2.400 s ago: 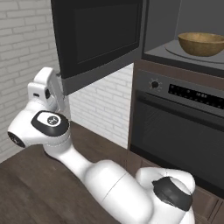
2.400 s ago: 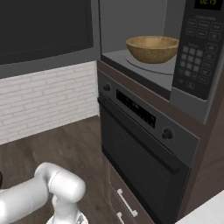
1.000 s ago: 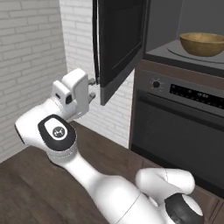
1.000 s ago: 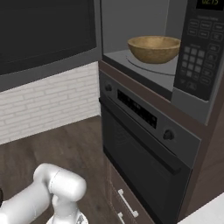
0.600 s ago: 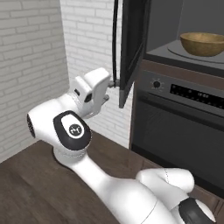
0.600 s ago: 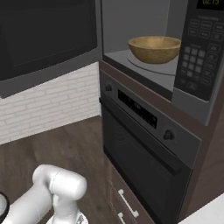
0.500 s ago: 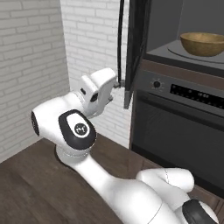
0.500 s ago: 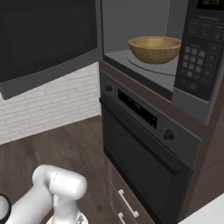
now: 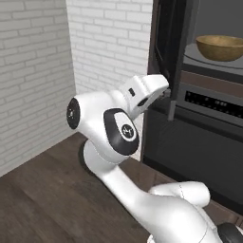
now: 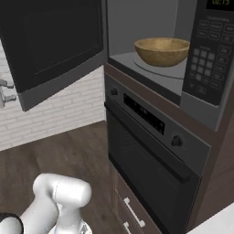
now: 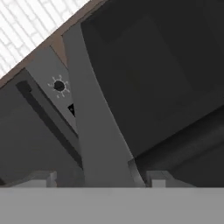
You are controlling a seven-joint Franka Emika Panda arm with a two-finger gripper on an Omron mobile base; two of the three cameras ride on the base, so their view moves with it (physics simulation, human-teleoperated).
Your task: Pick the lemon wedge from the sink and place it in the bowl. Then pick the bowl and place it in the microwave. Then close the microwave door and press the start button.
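The gripper [image 9: 167, 93] sits in the upper middle of the left base view, at the end of the white arm, right against the lower outer edge of the microwave door [image 10: 55, 50]. In the hand view two pale fingertips [image 11: 154, 178] rise at the bottom with the grey edge strip of the door running up between them, so the jaws stand apart, straddling or pressing on that edge rather than clamped on anything; nothing is carried.

The door hangs partly swung in. In the right base view it fills the upper left as a black panel with a dark window, its free edge well apart from the microwave [image 10: 151, 27] opening to its right. Its long axis runs upright, and the opening lies beyond the gripper, toward the right of the left base view. In my judgement the coming push has to carry the door's free edge that way until it meets the frame.

The bowl [image 10: 162, 50] rests on the round plate inside the microwave. Whether the lemon wedge lies in it cannot be told.

The keypad [image 10: 206, 75] at the upper right has a green display, cut off at the picture's top edge.
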